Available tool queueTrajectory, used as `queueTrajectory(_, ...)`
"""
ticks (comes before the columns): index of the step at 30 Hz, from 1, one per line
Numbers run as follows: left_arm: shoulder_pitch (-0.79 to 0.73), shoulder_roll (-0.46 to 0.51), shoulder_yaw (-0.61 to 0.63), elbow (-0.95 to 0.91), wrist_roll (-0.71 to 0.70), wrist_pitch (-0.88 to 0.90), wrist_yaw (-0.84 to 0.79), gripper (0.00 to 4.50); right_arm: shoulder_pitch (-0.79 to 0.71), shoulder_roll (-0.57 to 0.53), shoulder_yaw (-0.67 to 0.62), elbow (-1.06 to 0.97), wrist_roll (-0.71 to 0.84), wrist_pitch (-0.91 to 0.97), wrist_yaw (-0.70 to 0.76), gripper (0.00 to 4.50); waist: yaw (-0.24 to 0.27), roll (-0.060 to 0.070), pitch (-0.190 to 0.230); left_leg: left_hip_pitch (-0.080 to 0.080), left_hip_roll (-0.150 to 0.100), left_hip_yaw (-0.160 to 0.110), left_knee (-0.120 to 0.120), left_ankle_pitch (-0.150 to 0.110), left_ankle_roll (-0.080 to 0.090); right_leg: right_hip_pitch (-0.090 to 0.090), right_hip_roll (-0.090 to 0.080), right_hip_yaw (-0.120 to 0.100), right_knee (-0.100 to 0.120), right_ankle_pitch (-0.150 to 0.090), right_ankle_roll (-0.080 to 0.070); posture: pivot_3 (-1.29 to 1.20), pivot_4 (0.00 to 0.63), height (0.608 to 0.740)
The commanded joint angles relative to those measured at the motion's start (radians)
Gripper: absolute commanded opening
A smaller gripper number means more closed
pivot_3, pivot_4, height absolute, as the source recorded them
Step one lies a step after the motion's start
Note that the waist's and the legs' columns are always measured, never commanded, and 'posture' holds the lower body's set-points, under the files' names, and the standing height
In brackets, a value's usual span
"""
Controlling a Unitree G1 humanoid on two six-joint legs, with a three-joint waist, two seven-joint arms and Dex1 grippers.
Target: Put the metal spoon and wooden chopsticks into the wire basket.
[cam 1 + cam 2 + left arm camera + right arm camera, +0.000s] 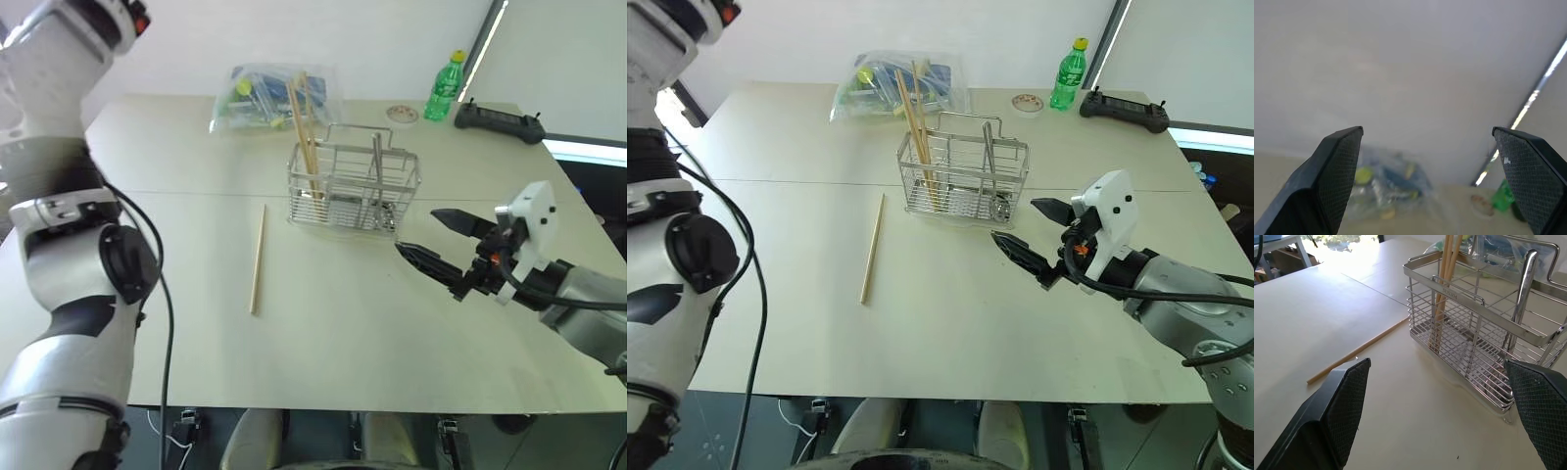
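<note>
One loose chopstick [257, 259] lies on the table [323, 352] left of the wire basket [353, 186], which holds wooden chopsticks [306, 137] and the metal spoon [376, 166]. A plastic bag [265, 98] and green bottle [446, 86] stand behind. The left gripper [1425, 181] and right gripper [436, 243] both gape wide, empty.

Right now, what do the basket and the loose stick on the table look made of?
Basket: shiny silvery metal wire, judging by its bright glints and thin welded grid. Loose stick: pale tan, matte, probably bare wood; no grain is visible.
</note>
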Motion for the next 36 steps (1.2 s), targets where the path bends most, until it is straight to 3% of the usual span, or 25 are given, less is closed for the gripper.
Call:
queueTrajectory(1,0.047,0.001,0.010,0.044,0.068,0.140,0.170,4.46,-0.024,0.009,0.002,-0.002,-0.013,-0.029,0.008,4.50,0.000,-0.001,0.000,0.000,0.000,0.000,0.000,0.000,0.000,0.000,0.000,0.000,0.000,0.000,0.000,0.00,0.150,0.690)
queueTrajectory(7,0.142,-0.161,0.106,0.001,0.079,0.366,0.398,4.46,-0.063,0.020,0.044,0.018,-0.032,-0.023,0.026,4.50,0.003,-0.004,0.001,-0.002,0.000,-0.002,0.000,0.001,-0.001,-0.002,0.000,0.000,0.001,0.001,-0.002,0.00,0.150,0.690)
queueTrajectory(13,0.163,-0.303,0.086,-0.118,0.073,0.523,0.383,4.46,-0.009,-0.009,0.031,0.000,-0.050,-0.016,0.090,4.50,0.000,-0.005,0.001,-0.004,-0.002,-0.001,-0.001,0.001,-0.002,-0.004,-0.001,0.000,0.000,0.001,-0.002,0.00,0.150,0.690)
queueTrajectory(17,0.161,-0.331,0.043,-0.139,0.087,0.562,0.341,4.46,0.037,-0.012,0.009,-0.010,-0.064,-0.022,0.100,4.50,-0.003,-0.004,0.001,-0.003,-0.001,0.000,-0.002,0.001,-0.002,-0.004,-0.001,0.000,0.001,0.001,-0.002,0.00,0.150,0.690)
queueTrajectory(27,0.150,-0.285,-0.191,0.082,0.161,0.416,0.101,4.46,0.058,0.031,0.003,-0.044,-0.062,-0.030,0.056,4.50,0.002,-0.003,0.000,-0.002,-0.001,0.001,0.000,0.002,-0.004,-0.003,-0.001,0.000,0.000,0.001,-0.002,0.00,0.150,0.690)
queueTrajectory(36,0.088,-0.319,-0.261,0.344,0.230,0.216,-0.014,4.46,0.088,0.046,-0.023,-0.077,-0.040,-0.031,0.010,4.50,0.003,-0.004,0.000,-0.003,-0.001,0.001,-0.002,0.001,-0.003,-0.004,-0.001,0.000,0.000,0.001,-0.002,0.00,0.150,0.690)
